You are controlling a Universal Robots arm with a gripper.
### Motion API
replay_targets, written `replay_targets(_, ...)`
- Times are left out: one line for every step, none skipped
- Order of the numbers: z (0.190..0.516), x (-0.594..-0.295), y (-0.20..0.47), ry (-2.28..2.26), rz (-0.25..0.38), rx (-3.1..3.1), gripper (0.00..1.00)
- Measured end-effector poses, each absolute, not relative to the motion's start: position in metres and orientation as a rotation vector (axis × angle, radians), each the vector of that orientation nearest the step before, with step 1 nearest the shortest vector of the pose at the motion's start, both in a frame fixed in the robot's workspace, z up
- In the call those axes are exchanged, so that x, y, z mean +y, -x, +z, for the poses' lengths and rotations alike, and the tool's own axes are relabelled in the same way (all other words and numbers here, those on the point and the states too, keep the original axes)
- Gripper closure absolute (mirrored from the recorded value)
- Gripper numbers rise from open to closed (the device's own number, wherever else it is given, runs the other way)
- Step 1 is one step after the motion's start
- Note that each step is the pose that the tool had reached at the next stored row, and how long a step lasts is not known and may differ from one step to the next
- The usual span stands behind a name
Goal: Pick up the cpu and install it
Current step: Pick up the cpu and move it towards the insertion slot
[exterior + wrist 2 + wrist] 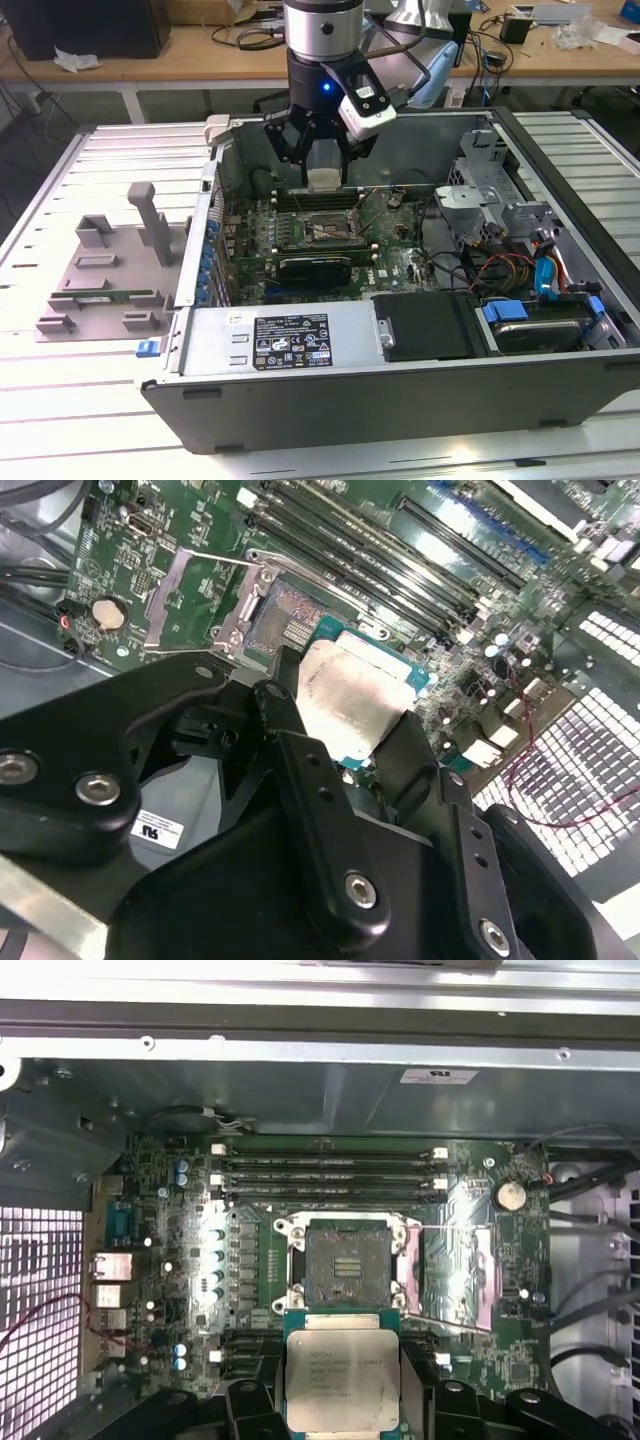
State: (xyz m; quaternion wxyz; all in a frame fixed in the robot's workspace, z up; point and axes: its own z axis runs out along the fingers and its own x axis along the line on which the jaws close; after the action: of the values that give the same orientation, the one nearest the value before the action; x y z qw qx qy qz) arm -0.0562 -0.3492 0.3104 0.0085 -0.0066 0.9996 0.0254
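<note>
Black gripper (352,728) pinching the cpu (355,695) inside an open computer case (420,395).
Its fingers are closed on the chip's edges, silver top showing. The cpu hangs just above the empty CPU socket (345,1260), off to one side; the socket's load plate (452,1272) is swung open.

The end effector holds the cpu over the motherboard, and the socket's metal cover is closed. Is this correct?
Not fully. The end effector holds the cpu over the motherboard, but the metal cover is open: the first wrist view shows it folded aside from the bare socket.
</note>
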Motion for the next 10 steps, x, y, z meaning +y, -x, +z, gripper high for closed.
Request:
replay_targets(0.309, -0.349, 0.056, 0.022, 0.08, 3.123, 0.45)
replay_targets(0.306, -0.347, 0.056, 0.025, 0.08, 3.123, 0.45)
replay_targets(0.303, -0.345, 0.055, 0.027, 0.079, 3.124, 0.45)
replay_targets(0.301, -0.343, 0.055, 0.028, 0.08, 3.124, 0.45)
replay_targets(0.3, -0.342, 0.054, 0.029, 0.08, 3.124, 0.45)
replay_targets(0.299, -0.341, 0.054, 0.029, 0.08, 3.124, 0.45)
replay_targets(0.297, -0.34, 0.053, 0.03, 0.08, 3.124, 0.45)
replay_targets(0.296, -0.339, 0.053, 0.03, 0.08, 3.124, 0.45)
replay_targets(0.295, -0.338, 0.052, 0.03, 0.08, 3.124, 0.45)
replay_targets(0.294, -0.338, 0.052, 0.03, 0.08, 3.124, 0.45)
